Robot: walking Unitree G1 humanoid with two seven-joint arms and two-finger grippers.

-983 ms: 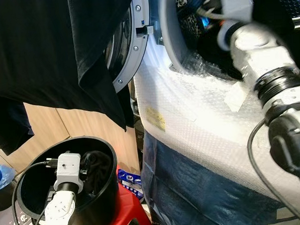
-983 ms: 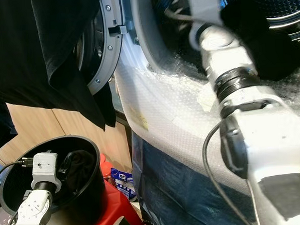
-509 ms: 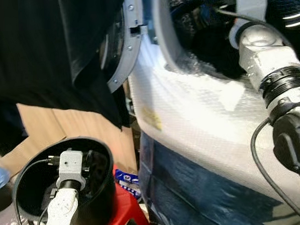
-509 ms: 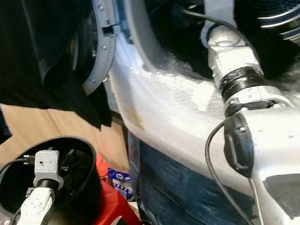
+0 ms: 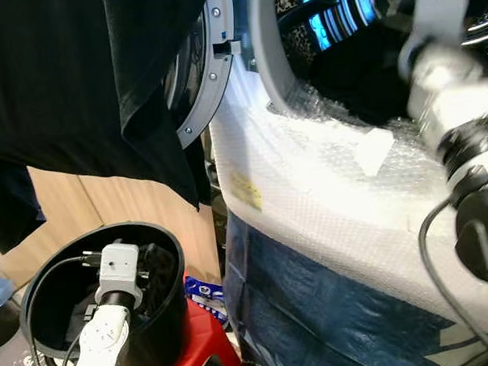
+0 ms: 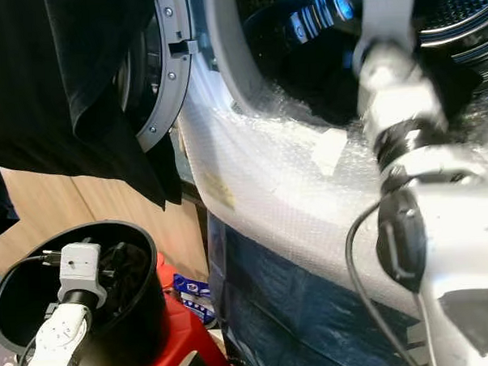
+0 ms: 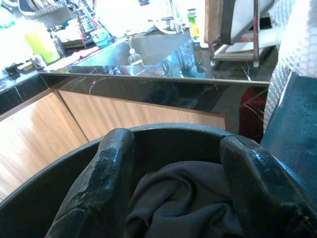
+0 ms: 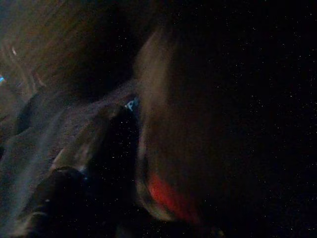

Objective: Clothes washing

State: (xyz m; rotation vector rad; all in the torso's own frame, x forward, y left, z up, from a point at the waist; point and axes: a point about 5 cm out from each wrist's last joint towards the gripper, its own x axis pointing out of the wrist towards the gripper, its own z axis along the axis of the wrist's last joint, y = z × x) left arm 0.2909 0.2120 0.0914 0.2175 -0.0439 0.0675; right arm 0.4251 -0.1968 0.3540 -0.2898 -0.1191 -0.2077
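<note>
My left gripper (image 7: 178,141) hangs open inside a black bucket (image 5: 176,252), its two black fingers (image 7: 111,168) spread just above a crumpled dark garment (image 7: 183,198) lying in the bucket. My right arm (image 5: 455,101) reaches up into the mouth of the washing machine drum (image 5: 335,33), where dark clothes (image 5: 361,72) lie on the sill. The arm is motion-blurred. Its wrist view is very dark and smeared, with dim cloth folds (image 8: 44,134) and a reddish patch. A large black garment (image 5: 69,77) drapes over the open round door (image 5: 207,87).
Bubble wrap (image 5: 325,187) covers the machine's front, with dark blue panel below. The bucket stands on a red stool (image 5: 207,347) close to the machine. A blue packet (image 5: 204,292) lies behind the stool. Wooden cabinets (image 7: 99,111) and a dark counter (image 7: 148,82) stand behind.
My right arm has swung to the right within the drum mouth and is now blurred. The head camera shifted slightly. The left gripper stays open in the bucket.
</note>
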